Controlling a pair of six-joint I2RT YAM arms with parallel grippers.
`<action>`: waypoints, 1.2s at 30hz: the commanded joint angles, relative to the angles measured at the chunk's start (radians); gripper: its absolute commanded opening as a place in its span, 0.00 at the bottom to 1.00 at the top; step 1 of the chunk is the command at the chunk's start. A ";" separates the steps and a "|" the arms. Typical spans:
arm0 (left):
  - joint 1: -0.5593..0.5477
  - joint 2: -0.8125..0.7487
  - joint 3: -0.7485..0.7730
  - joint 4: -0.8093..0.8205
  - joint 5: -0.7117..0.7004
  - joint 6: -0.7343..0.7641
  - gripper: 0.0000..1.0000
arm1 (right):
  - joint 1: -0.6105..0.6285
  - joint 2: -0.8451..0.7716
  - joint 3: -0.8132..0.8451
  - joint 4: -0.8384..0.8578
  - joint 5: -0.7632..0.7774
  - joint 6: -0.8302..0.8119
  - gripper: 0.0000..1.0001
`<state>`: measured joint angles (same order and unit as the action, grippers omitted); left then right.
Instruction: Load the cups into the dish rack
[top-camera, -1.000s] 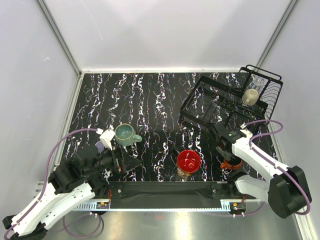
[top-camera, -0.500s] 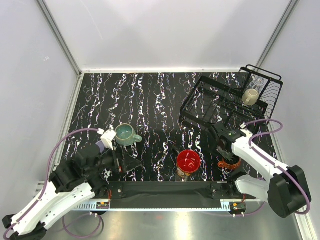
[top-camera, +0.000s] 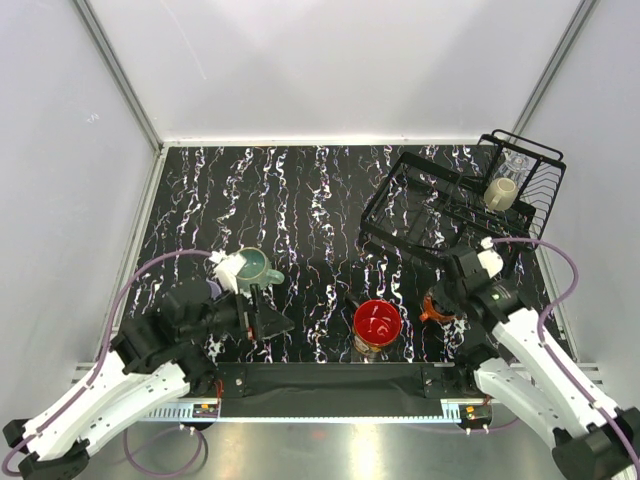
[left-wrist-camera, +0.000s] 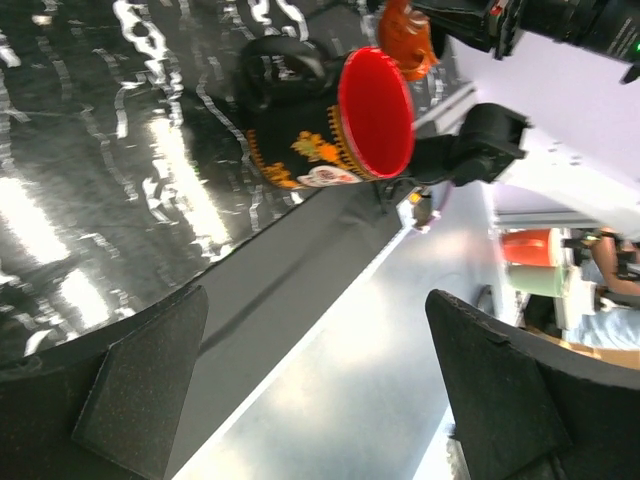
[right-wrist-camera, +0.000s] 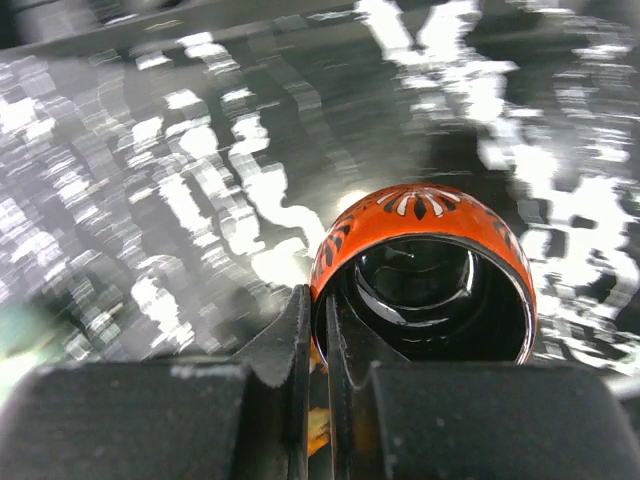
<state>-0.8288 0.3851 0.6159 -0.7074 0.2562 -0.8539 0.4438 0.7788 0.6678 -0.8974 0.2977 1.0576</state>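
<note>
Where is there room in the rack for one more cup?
The dish rack's wide open basket, up to the beige mug, is bare. The end by the right wall is crowded with that mug and the clear glass.

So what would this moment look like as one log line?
left gripper: open | right gripper: shut on small orange mug rim | dish rack: beige mug, clear glass inside | red-inside mug: on table

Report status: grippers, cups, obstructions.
Left gripper open, empty. Right gripper shut on orange mug rim. Beige mug, glass in rack. Nothing between orange mug and rack.
</note>
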 joint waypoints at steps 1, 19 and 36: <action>-0.003 0.032 0.036 0.132 0.090 -0.037 0.98 | 0.001 -0.068 -0.005 0.169 -0.158 -0.106 0.00; -0.003 0.113 0.113 0.266 0.153 -0.129 0.99 | 0.502 0.174 0.453 0.296 -0.008 -0.134 0.00; -0.003 0.100 0.002 0.735 0.256 -0.437 0.99 | 0.547 0.232 0.466 0.878 -0.337 -0.294 0.00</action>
<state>-0.8284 0.4683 0.6273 -0.1921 0.4519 -1.1870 0.9821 1.0485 1.1584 -0.3161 0.0887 0.8116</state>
